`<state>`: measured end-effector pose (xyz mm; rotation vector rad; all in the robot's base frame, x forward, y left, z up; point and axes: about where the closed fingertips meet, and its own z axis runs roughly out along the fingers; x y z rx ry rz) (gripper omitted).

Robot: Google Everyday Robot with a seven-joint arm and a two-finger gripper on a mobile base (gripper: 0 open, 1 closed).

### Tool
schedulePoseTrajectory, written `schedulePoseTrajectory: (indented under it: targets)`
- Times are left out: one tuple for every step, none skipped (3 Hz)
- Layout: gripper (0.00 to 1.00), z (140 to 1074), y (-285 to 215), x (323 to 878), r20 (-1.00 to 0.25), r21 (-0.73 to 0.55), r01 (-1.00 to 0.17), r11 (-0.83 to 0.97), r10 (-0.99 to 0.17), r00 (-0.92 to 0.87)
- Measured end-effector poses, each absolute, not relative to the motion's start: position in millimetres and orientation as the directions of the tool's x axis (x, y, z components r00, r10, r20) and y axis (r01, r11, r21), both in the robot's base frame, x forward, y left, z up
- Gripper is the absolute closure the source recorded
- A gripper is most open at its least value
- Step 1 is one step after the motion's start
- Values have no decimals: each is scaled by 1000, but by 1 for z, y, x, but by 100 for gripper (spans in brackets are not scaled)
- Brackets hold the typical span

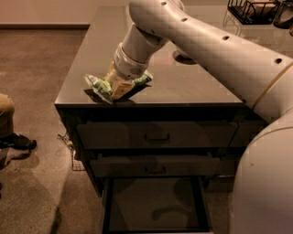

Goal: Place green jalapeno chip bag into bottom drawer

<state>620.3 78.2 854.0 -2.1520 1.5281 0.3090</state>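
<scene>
The green jalapeno chip bag (98, 86) lies at the front left of the dark counter (192, 87), close to its front edge. My gripper (120, 87) comes down on the middle of the bag. Its yellowish fingers (122, 85) are closing on the bag, and the bag's ends stick out to either side. The left end looks raised a little off the counter, with a shadow beneath. The bottom drawer (155, 203) is pulled open below, its flat dark floor bare. My white arm runs from the right across the counter.
Two closed drawers with dark handles (157, 137) (155, 170) sit above the open one. A round object (183, 57) is partly hidden behind my arm. A wire basket (252, 9) stands at the back right. A person's leg and shoe (11, 132) are on the floor at left.
</scene>
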Motion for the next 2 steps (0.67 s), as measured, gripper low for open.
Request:
schedulePoseTrajectory:
  targets:
    - [88, 866, 74, 621, -454, -275, -929, -247, -819, 352]
    - [100, 902, 47, 615, -455, -329, -924, -196, -824, 337]
